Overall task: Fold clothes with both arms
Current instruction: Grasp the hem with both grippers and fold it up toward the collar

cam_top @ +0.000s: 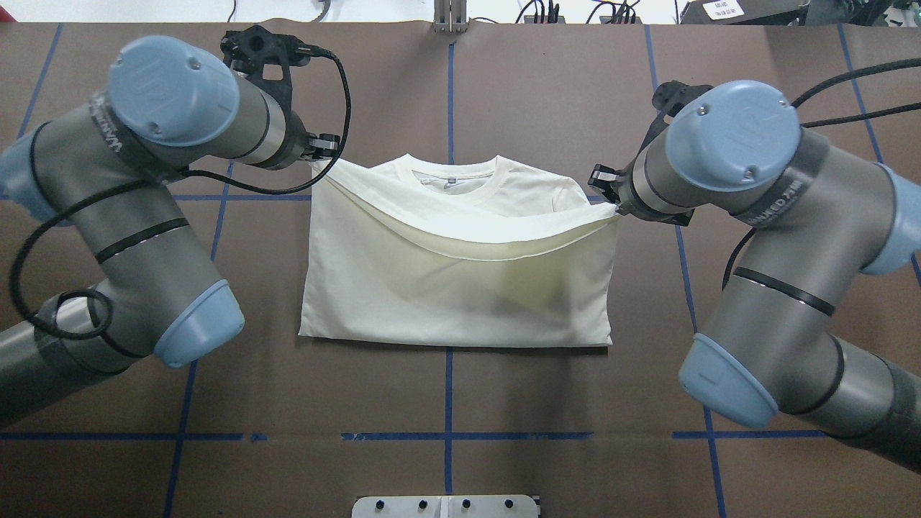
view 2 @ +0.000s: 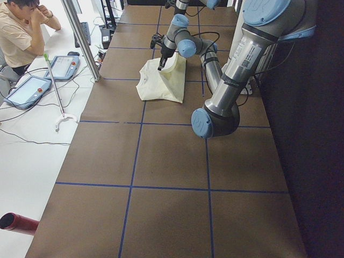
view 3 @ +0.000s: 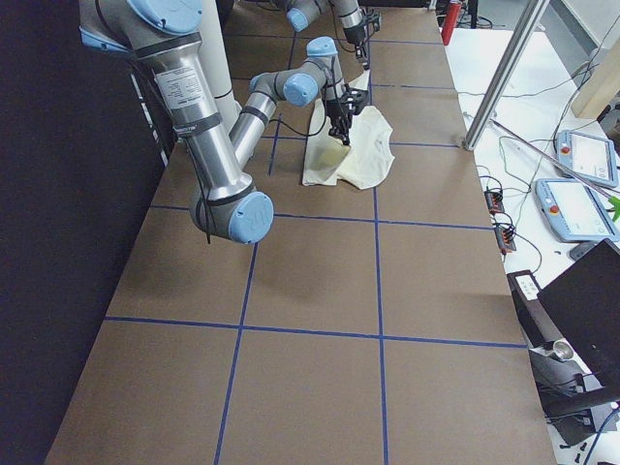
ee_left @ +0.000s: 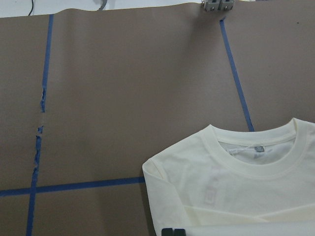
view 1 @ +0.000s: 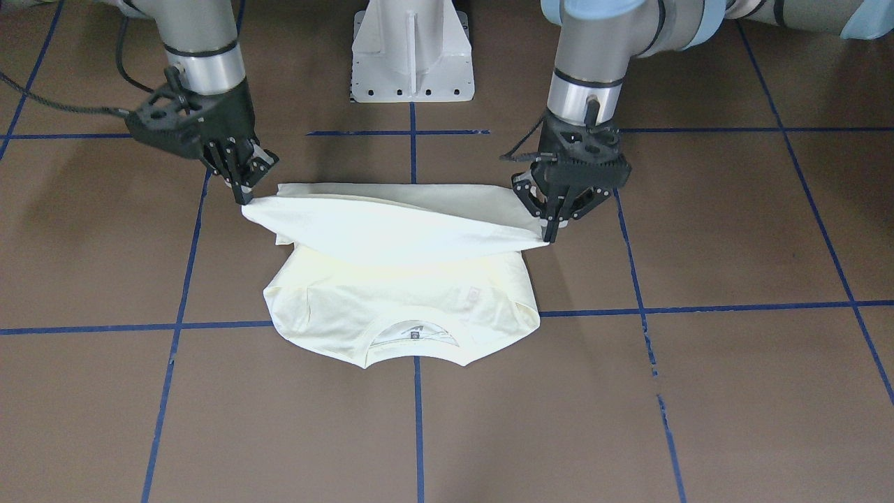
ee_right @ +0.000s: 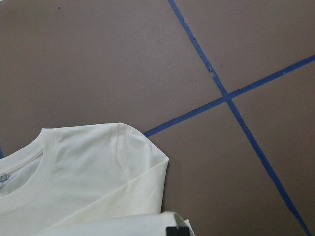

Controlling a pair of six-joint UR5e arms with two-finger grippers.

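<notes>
T-shirt (cam_top: 460, 302) lies mid-table, plain side up, on the brown table (cam_top: 504, 86), a flat matte cover gridded with blue tape lines (cam_top: 447, 392). The collar end stops well short of the table's far edge. The white pedestal base (view 1: 412, 56) is on the robot's side. A person (view 2: 19, 29) and two control tablets (view 2: 27, 91) are off the opposite side, well apart from the cloth.

Left arm (cam_top: 144, 216) and right arm (cam_top: 777, 237) reach in, one per side of the shirt. The lower half is doubled over, with the fold line nearest the robot. The raised hem (cam_top: 468, 253) has its long axis across the table, arm to arm, and sags in the middle. The collar (cam_top: 453, 171) lies flat ahead of the jaws, away from the robot, which is likely the way the hem must travel.

Left gripper (view 1: 550, 234) has its jaws pressed together, pinching its hem corner. Right gripper (view 1: 246, 197) does the same on its corner. The left corner sits slightly farther toward the collar than the right.
</notes>
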